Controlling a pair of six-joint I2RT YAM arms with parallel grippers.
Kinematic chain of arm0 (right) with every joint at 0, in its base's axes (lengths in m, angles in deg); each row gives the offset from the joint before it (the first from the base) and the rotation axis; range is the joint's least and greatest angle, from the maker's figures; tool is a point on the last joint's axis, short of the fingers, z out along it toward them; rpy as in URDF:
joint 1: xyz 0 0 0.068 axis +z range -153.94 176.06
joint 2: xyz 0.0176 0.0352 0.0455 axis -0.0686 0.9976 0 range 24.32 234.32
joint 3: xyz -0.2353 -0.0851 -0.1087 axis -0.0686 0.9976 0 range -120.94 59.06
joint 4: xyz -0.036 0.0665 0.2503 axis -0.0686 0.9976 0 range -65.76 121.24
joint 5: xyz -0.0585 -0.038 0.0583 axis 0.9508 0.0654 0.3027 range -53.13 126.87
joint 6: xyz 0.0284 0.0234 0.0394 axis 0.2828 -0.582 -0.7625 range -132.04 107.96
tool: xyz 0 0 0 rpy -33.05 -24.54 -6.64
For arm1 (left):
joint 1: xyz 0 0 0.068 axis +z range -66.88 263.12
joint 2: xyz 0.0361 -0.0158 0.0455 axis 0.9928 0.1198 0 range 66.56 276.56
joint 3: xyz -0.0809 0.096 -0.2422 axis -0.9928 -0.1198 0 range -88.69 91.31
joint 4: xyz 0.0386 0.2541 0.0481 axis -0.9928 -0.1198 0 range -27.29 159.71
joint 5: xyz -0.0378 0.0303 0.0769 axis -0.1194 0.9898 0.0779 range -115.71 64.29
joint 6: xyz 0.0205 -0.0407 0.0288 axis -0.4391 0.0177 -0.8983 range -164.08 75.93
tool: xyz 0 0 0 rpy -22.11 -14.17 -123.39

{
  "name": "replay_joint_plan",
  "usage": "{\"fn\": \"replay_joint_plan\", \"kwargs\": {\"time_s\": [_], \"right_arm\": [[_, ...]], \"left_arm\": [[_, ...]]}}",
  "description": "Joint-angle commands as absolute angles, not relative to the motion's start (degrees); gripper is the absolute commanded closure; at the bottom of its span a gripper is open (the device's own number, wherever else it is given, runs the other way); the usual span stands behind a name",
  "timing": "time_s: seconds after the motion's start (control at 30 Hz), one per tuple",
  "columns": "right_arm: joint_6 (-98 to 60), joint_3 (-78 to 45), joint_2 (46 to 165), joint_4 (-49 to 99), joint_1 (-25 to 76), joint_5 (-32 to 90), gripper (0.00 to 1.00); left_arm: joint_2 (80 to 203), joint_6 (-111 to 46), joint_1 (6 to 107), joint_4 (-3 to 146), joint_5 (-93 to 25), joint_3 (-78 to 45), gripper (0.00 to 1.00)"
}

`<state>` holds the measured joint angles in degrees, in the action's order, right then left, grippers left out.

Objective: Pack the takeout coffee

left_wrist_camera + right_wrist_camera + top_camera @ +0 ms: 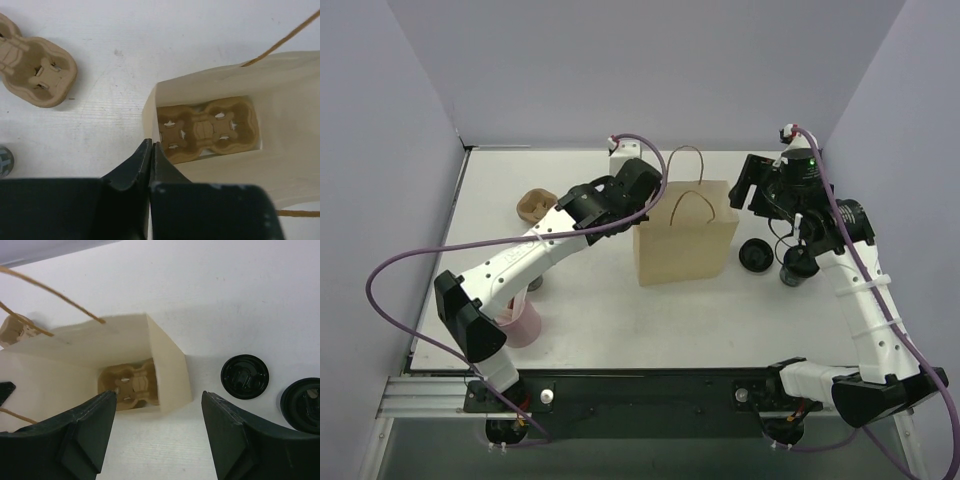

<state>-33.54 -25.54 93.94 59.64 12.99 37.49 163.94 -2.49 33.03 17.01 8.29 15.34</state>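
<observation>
A loose black lid and a takeout coffee cup with a dark round lid are right of the tan paper bag (685, 240): the loose lid nearer the bag, the cup (798, 265) (302, 405) beyond it. The bag stands upright and open, with a brown pulp tray (207, 127) (131, 385) on its floor. My left gripper (645, 195) (151, 145) is shut on the bag's left rim. Above the bag's right end, left of the cup, my right gripper (750, 185) (159, 396) hangs open with nothing between its fingers.
A second pulp tray (534, 205) (37, 75) lies on the table left of the bag. A pink cup (520, 322) stands at the front left beside the left arm. A grey round object (4, 161) shows at the left wrist view's edge. The bag's twine handles (692, 200) stick up.
</observation>
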Motion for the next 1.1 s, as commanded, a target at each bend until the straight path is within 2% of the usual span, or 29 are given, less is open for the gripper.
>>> {"fn": "replay_joint_plan", "kwargs": {"time_s": [0.0, 0.23, 0.43, 0.6, 0.73, 1.07], "right_arm": [[-35.6, -28.65, 91.99, 59.75, 13.2, 38.1, 0.3], [-35.51, -27.96, 91.82, 60.81, 13.2, 37.31, 0.35], [-35.86, -24.09, 88.23, 63.08, 13.29, 33.09, 0.36], [-37.62, -20.14, 83.39, 65.37, 13.2, 33.71, 0.35], [-39.02, -16.18, 77.06, 65.2, 13.29, 28.1, 0.34], [-34.72, -10.46, 73.36, 65.55, 13.91, 17.81, 0.36]], "left_arm": [[159.29, -14.79, 35.38, 29.43, 1.92, 12.74, 1.0], [155.16, -20.95, 38.65, 38.49, -5.65, 7.13, 1.0], [143.49, -23.86, 38.65, 55.11, -14.09, -12.71, 1.0], [136.97, -24.21, 37.77, 62.31, -16.83, -22.84, 1.0], [130.99, -26.14, 37.33, 68.83, -18.59, -30.93, 1.0], [127.29, -29.84, 33.99, 71.82, -17.53, -35.86, 1.0]]}}
